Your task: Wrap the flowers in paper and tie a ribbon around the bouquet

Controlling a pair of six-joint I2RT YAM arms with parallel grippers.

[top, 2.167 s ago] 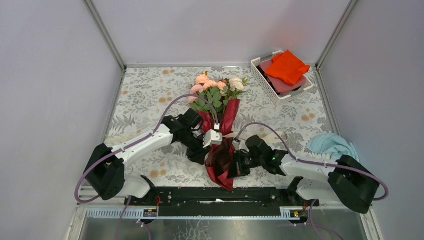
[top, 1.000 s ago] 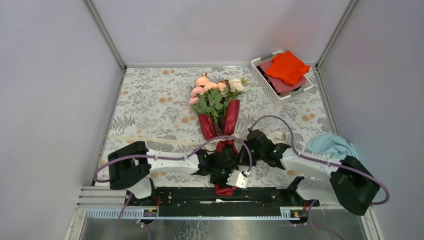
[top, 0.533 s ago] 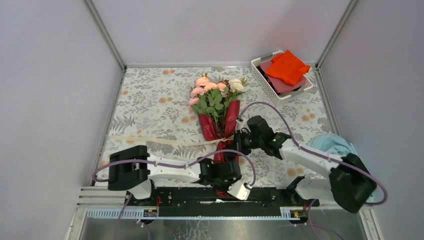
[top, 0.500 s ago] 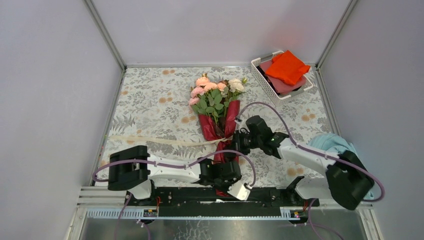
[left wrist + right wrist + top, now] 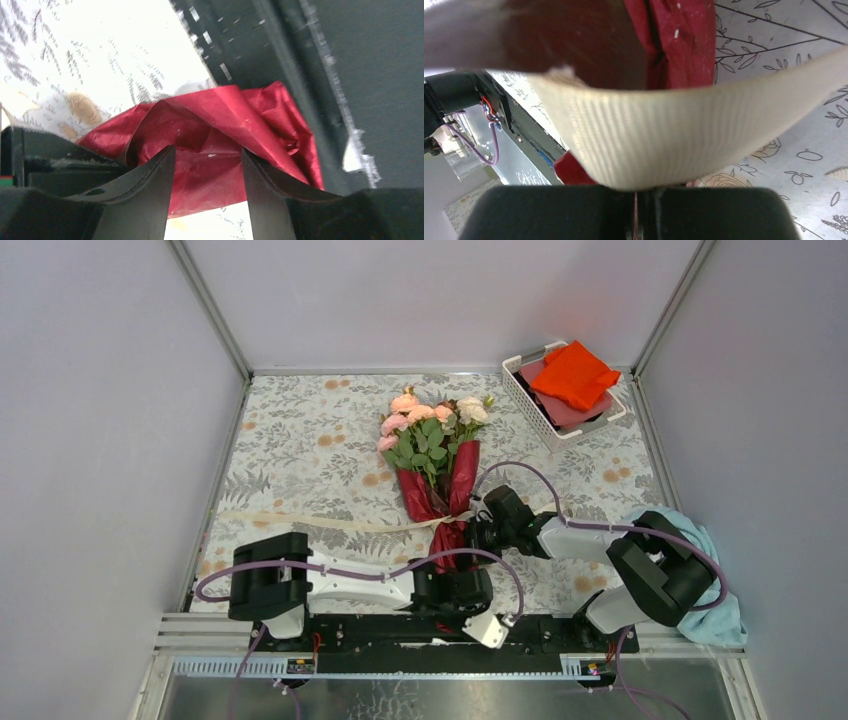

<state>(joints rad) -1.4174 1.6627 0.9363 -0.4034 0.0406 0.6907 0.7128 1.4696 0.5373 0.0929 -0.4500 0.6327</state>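
Observation:
The bouquet lies in the middle of the table: pink, peach and cream flowers (image 5: 430, 420) at the far end, dark red paper (image 5: 462, 475) coned round the stems. A cream ribbon (image 5: 330, 523) runs from the left across the table to the cone's narrow waist. My right gripper (image 5: 478, 530) sits against that waist, shut on the ribbon (image 5: 674, 135), with the paper (image 5: 684, 40) just behind it. My left gripper (image 5: 452, 592) is low at the cone's near end. Its jaws (image 5: 207, 150) stand apart, with crumpled paper (image 5: 220, 125) just past the fingertips.
A white basket (image 5: 520, 390) at the back right holds an orange cloth (image 5: 573, 373) over a dull pink one. A light blue cloth (image 5: 705, 540) lies under the right arm. The black rail (image 5: 380, 630) runs along the near edge, close behind my left gripper.
My left arm has drawn back from the cone's waist to its near end, its jaws widening. My right gripper has moved farther out to the waist, and its arm has folded in.

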